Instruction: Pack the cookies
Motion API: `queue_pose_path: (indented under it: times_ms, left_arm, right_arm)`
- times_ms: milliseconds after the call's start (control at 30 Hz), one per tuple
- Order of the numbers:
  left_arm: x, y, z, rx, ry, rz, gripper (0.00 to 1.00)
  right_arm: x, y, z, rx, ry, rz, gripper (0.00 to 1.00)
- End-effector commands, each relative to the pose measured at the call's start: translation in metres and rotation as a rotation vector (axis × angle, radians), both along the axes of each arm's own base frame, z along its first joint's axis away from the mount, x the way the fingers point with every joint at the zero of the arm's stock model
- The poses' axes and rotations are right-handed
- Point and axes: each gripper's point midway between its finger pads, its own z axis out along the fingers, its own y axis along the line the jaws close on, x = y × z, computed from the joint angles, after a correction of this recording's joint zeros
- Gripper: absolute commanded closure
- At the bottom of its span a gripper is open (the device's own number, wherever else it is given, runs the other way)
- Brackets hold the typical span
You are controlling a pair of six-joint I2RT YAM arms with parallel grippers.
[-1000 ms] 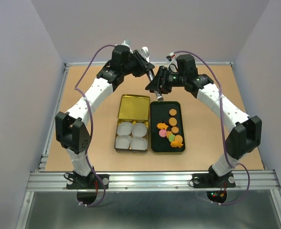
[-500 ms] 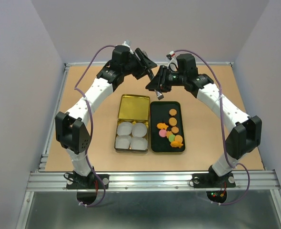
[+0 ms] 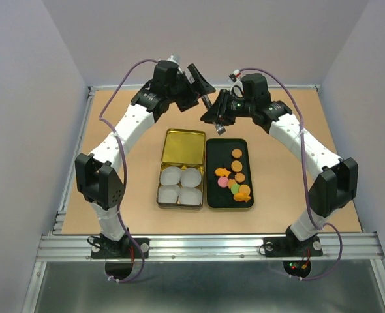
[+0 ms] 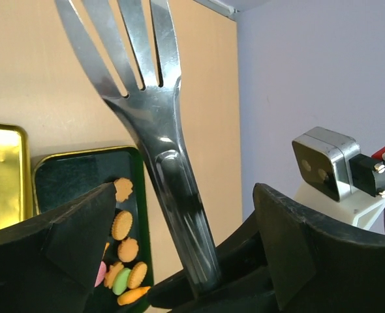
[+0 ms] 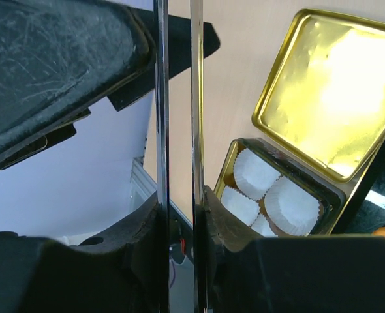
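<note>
The cookies [image 3: 235,177] lie in a black tray [image 3: 217,153]; most are round and orange-brown, with a pink, a green and a fish-shaped one. The left wrist view shows the cookies [image 4: 124,225] low at the left. Metal tongs [image 4: 160,117] with a slotted fork end run up between the wide-open jaws of my left gripper [image 4: 183,215], touching neither finger. My right gripper [image 5: 178,215] is shut on the tongs [image 5: 160,98], whose two blades show edge-on between its pads. Both grippers meet above the table behind the tray, left gripper [image 3: 203,83], right gripper [image 3: 217,124].
A gold tin [image 3: 161,189] left of the tray holds several white paper cups [image 3: 181,186], with its open lid [image 3: 183,145] lying behind. In the right wrist view the cups [image 5: 271,189] and lid [image 5: 336,91] lie to the right, and the left gripper's body [image 5: 55,59] fills the upper left.
My left gripper has opened wide around the tongs. My right gripper has closed further on the blades.
</note>
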Motion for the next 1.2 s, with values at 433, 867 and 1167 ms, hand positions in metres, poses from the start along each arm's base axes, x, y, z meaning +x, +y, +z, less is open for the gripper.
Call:
queue_pose_path:
  times_ms: [433, 867, 1167]
  left_arm:
    - [-0.006, 0.131, -0.003, 0.266, -0.053, 0.223, 0.01]
    - [-0.034, 0.169, -0.021, 0.326, -0.059, 0.265, 0.01]
    - [-0.044, 0.166, -0.050, 0.314, -0.032, 0.235, 0.01]
  right_arm:
    - [-0.008, -0.063, -0.039, -0.384, -0.029, -0.131, 0.86]
    - [-0.134, -0.148, -0.086, -0.651, 0.241, -0.135, 0.85]
    - [-0.168, -0.157, -0.111, -0.680, 0.361, -0.090, 0.68]
